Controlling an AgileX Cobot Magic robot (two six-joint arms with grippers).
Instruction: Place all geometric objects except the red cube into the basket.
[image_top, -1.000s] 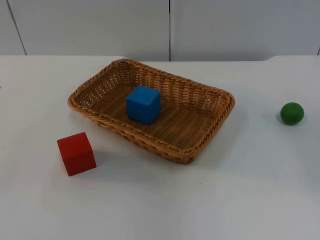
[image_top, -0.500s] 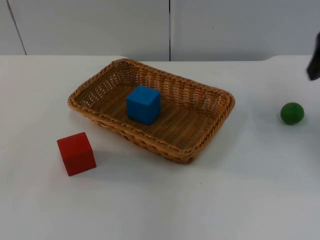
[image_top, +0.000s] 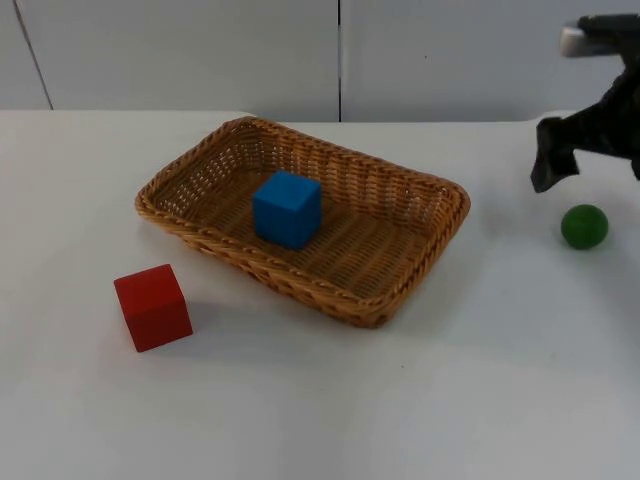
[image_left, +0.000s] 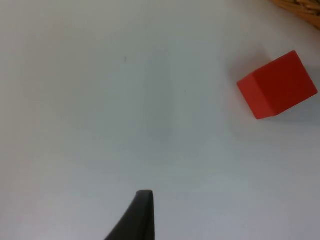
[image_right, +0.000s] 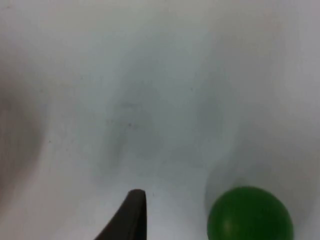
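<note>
A green ball (image_top: 584, 226) lies on the white table at the far right, and it is also close in front of the right wrist camera (image_right: 250, 215). My right gripper (image_top: 590, 172) hangs open just above and behind the ball, not touching it. A blue cube (image_top: 287, 208) rests inside the wicker basket (image_top: 420, 262) at the table's middle. The red cube (image_top: 153, 307) sits on the table in front of the basket's left end. My left gripper (image_left: 142, 220) waits above bare table, well apart from the red cube (image_left: 276, 86).
The grey partition wall (image_top: 340, 55) closes off the table's far edge. White table (image_top: 400, 410) stretches in front of the basket and between the basket and the ball.
My right arm has come in from the upper right corner and moved left and down towards the green ball. The cubes, the ball and the basket have not moved.
</note>
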